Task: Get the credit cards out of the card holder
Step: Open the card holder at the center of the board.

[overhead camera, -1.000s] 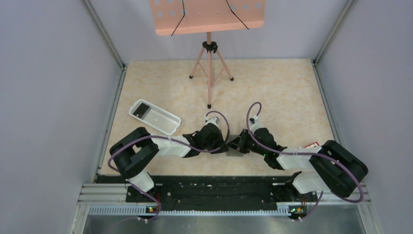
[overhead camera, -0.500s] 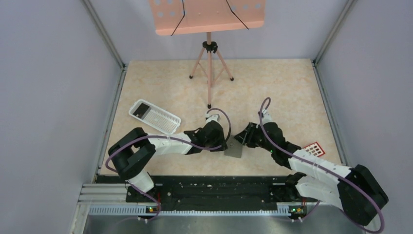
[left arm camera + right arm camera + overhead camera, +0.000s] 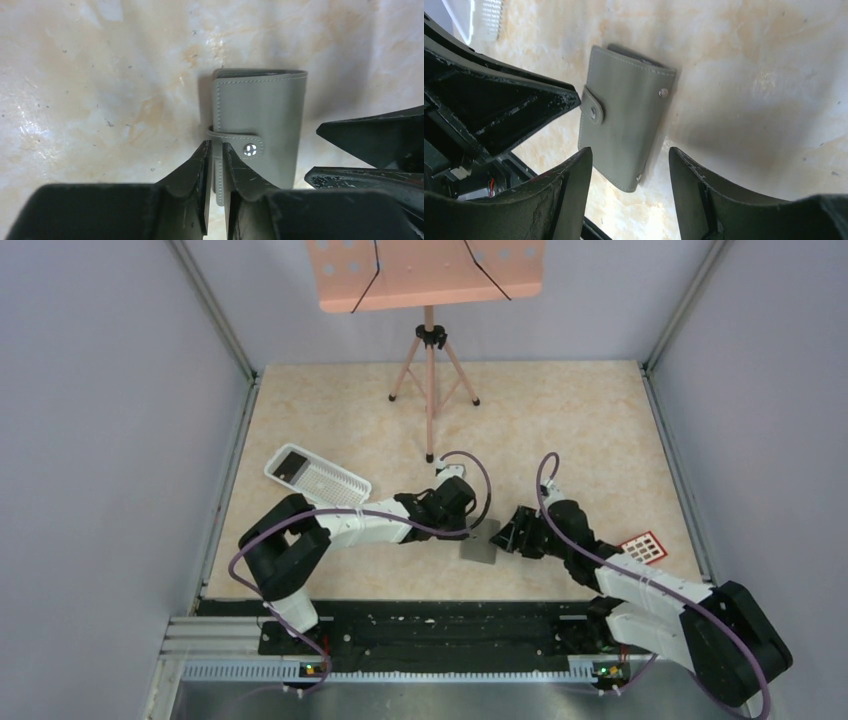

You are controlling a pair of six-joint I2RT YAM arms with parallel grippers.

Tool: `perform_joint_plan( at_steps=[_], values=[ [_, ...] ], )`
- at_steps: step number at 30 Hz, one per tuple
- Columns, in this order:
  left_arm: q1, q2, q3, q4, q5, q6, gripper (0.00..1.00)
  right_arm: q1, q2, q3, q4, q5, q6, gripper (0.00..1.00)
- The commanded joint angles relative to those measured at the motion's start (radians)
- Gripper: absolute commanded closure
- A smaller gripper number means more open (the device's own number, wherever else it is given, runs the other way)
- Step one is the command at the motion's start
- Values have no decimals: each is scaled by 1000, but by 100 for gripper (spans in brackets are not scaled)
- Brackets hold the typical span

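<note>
card holder [image 3: 257, 115]: 1, slate-grey, folded shut, flat on bench [image 3: 570, 420], near-centre, btwn the two arms' tips.
strap [image 3: 232, 135]: wraps holder's left edge in left wrist view; snap [image 3: 250, 149] looks fastened.
long axis: runs near-to-far on bench w/ slight tilt. In both wrist views it lies roughly along the fingers' reach, not across.
left fingers [image 3: 466, 528]: almost together, narrow slit only. Tips at strap-side edge; holder edge shows thru slit. Can't tell if pinching strap/edge or just over it.
right fingers [image 3: 514, 536]: spread wide, holding nothing. One end of holder sits in the gap ahead of them, apart from both as far as visible.
which way: holder lies right of left tips, left of right tips. Both arms at it; left closer (at the edge), right just beside.
judgement: strap prob. has to come undone before any card slides out. Left is placed for the strap, right to steady the body.
red card [image 3: 643, 547]: 1, pale-square grid, on bench well right of holder, beside right arm.
white tray [image 3: 325, 485]: 1, ribbed, far-left; 1 dark flat piece [image 3: 290, 466] in its far end, too small to id.
cards in holder: none visible, holder shut; count unknown.
music stand [image 3: 428, 275]: 1, peach, at back; not involved.
</note>
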Motion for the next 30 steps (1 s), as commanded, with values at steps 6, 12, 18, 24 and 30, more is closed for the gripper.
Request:
perform_joint_plan(
  at_steps=[6,12,18,24,30],
  values=[
    [-4,6,-10,-17,3,44,89,-12,85,-43,169,-45,41,42],
    [-3,5,-48,31,84,30,89,-12,116,-45,198,-42,62,40],
    [-4,5,-96,81,120,-9,89,-11,147,-46,264,-86,106,38],
    [-3,-1,-120,107,125,-26,88,-11,185,-60,385,-149,176,36],
    [-4,-8,-137,125,129,-41,88,-12,201,-78,473,-195,181,55]
  ],
)
